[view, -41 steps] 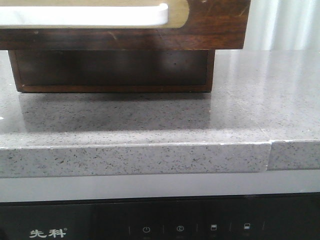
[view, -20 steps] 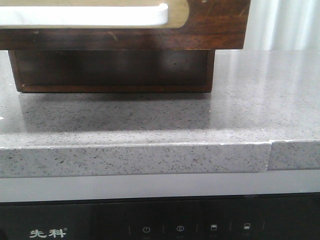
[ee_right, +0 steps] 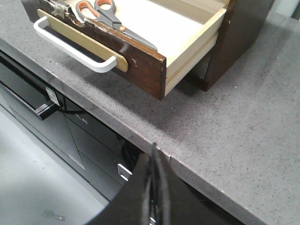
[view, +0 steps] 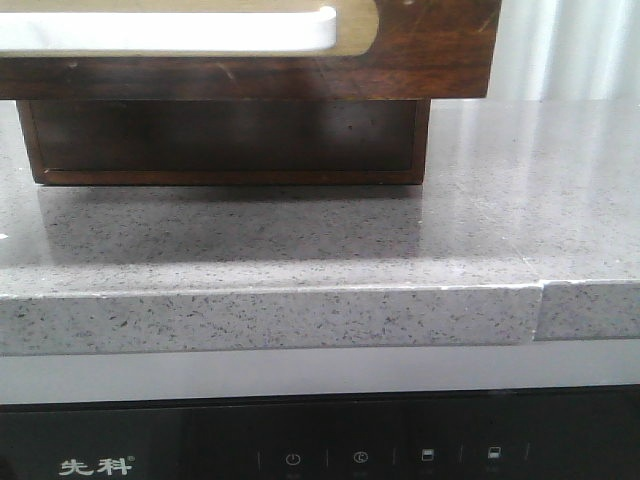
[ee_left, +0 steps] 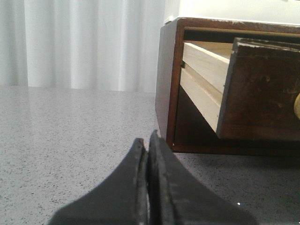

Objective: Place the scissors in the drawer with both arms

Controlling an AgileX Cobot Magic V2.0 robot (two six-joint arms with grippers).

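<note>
The drawer point(ee_right: 140, 61) stands pulled out of the wooden cabinet point(ee_right: 243, 28); its dark scratched front bears a tan-rimmed white handle point(ee_right: 79, 54). The scissors point(ee_right: 110, 18), grey with orange-lined loops, lie inside the drawer against its front wall. The drawer front also shows in the front view point(view: 430, 50) and in the left wrist view point(ee_left: 262, 93). My right gripper point(ee_right: 153, 152) is shut and empty, above the counter's front edge, apart from the drawer. My left gripper point(ee_left: 146, 140) is shut and empty, low over the counter beside the cabinet's corner point(ee_left: 166, 84).
The grey speckled counter point(view: 300, 240) has a front edge with a seam point(view: 540, 310). Below it sits a dark appliance panel point(view: 320, 450). White curtains point(ee_left: 84, 42) hang behind the counter.
</note>
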